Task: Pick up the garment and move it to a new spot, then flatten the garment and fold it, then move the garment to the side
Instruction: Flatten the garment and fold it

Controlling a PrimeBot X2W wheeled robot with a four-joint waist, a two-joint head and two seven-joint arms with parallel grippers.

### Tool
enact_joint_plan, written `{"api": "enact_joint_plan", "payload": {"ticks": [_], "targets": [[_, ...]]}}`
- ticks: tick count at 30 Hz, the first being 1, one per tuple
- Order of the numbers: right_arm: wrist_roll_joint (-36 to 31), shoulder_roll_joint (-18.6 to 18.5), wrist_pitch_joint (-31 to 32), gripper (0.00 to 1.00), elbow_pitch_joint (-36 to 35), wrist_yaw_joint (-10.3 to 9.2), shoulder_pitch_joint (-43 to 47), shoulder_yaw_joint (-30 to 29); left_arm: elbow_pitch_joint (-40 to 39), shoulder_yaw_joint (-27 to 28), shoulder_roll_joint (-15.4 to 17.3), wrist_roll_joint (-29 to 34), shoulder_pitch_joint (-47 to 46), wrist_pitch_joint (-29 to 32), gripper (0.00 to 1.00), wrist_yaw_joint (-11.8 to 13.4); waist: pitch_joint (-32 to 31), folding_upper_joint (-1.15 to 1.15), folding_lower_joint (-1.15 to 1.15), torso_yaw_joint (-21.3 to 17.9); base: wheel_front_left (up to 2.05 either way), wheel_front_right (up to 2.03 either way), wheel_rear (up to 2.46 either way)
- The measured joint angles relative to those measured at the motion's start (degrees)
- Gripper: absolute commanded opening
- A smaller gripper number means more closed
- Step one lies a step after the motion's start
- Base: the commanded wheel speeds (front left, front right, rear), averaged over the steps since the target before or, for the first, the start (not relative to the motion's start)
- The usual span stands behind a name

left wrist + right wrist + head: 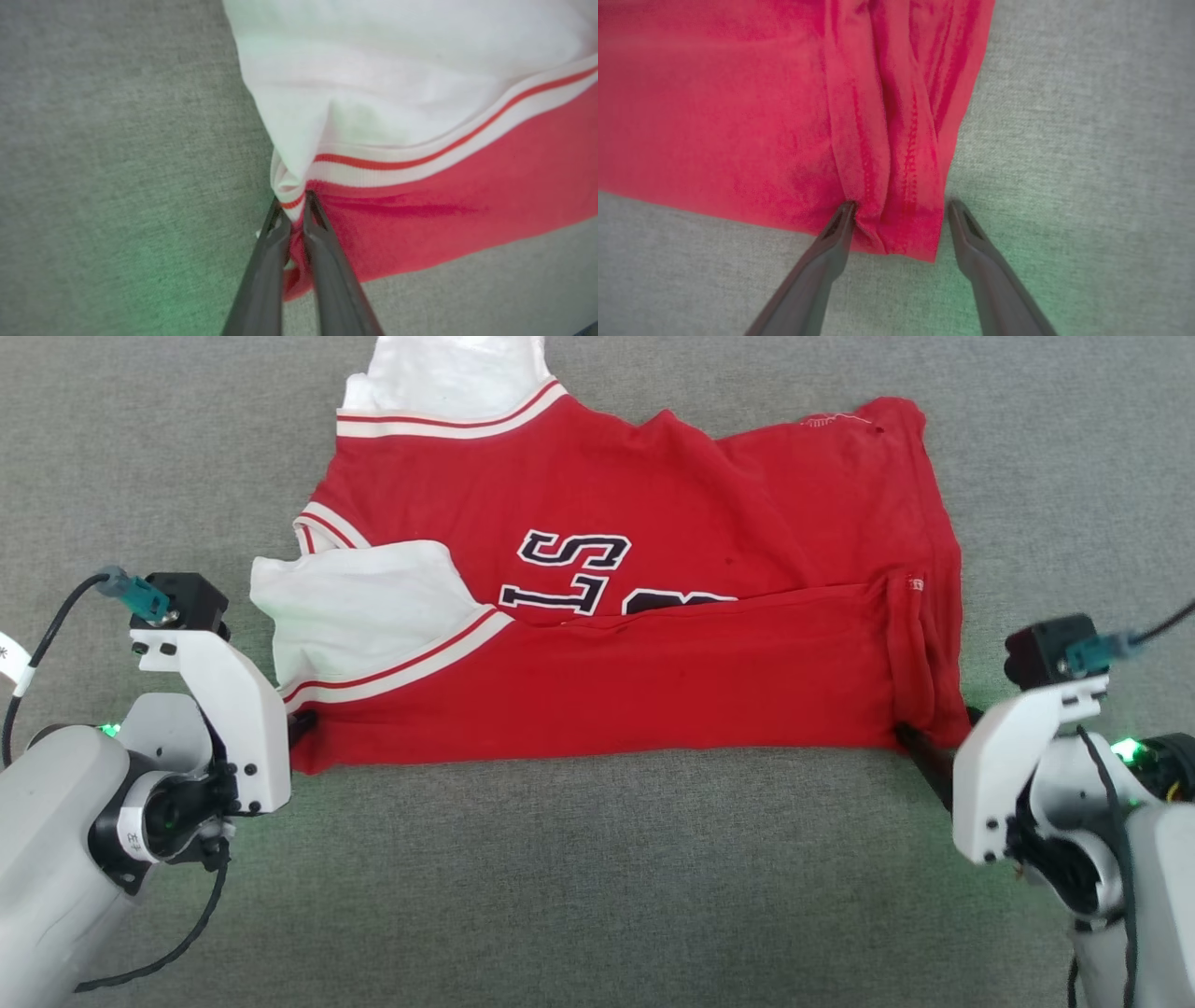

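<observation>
Left gripper pinches the garment corner; right gripper gapes astride its bunched hem.
Likely limp and light; corners grip best.

A fold of the garment hides part of its lettering.

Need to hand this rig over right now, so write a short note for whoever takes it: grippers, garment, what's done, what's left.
Left gripper: shut on the garment at its near left corner.
Right gripper: open, fingers astride the near right hem corner, not gripping.
Garment: spread on the grey cloth surface between the arms.
Done: near edge appears folded up, covering part of the lettering.
Left: close the right gripper, finish folding, move the garment aside.
</observation>
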Motion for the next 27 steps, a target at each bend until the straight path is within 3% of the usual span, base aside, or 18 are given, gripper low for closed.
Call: {"api": "enact_joint_plan", "payload": {"ticks": [1, 2, 3, 9, 16, 20, 27], "targets": [[0.9, 0.0, 0.7, 0.96, 1.2, 0.0, -0.9, 0.2, 0.2, -0.1, -0.2, 0.0, -0.2, 0.0, 0.0, -0.2, 0.1, 0.0, 0.0, 0.2, 0.0, 0.0, 0.0], [1.3, -0.3, 1.4, 0.44, 2.0, -0.02, -1.6, 0.9, 0.3, -0.2, -0.3, 0.1, -0.3, 0.0, 0.0, -0.2, 0.1, 0.0, 0.0, 0.5, 0.0, 0.0, 0.0], [1.5, -1.0, 2.4, 0.0, 3.1, -0.02, -2.5, 1.8, 0.5, -0.3, -0.4, 0.2, -0.5, 0.0, 0.0, -0.4, 0.2, 0.0, 0.0, 0.7, 0.0, 0.0, 0.0], [5.1, -3.1, 6.6, 0.0, 6.1, 0.01, -5.5, 4.0, 0.9, -0.3, -1.6, 0.3, -0.8, -0.6, 0.0, -1.0, 0.1, 0.0, 0.0, 2.0, 0.0, 0.0, 0.0], [8.3, -6.1, 11.9, 0.0, 2.9, 0.01, -4.8, 3.1, -1.6, 0.1, -0.8, -0.9, 0.8, -0.8, 0.0, -0.3, -0.9, 0.0, 0.0, 3.3, 0.0, 0.0, 0.0], [9.7, -7.5, 15.3, 0.0, -1.4, 0.01, -2.2, 1.6, -5.7, 0.6, 1.6, -1.4, 3.0, -0.5, 0.0, 1.6, -1.6, 0.0, 0.0, 4.1, 0.0, 0.0, 0.0], [10.6, -8.0, 22.3, 0.0, -10.5, 0.01, 4.0, -2.1, -16.3, 1.7, 7.2, -2.8, 8.5, -0.5, 0.0, 7.5, -2.1, 0.0, 0.0, 5.1, 0.0, 0.0, 0.0]]}}
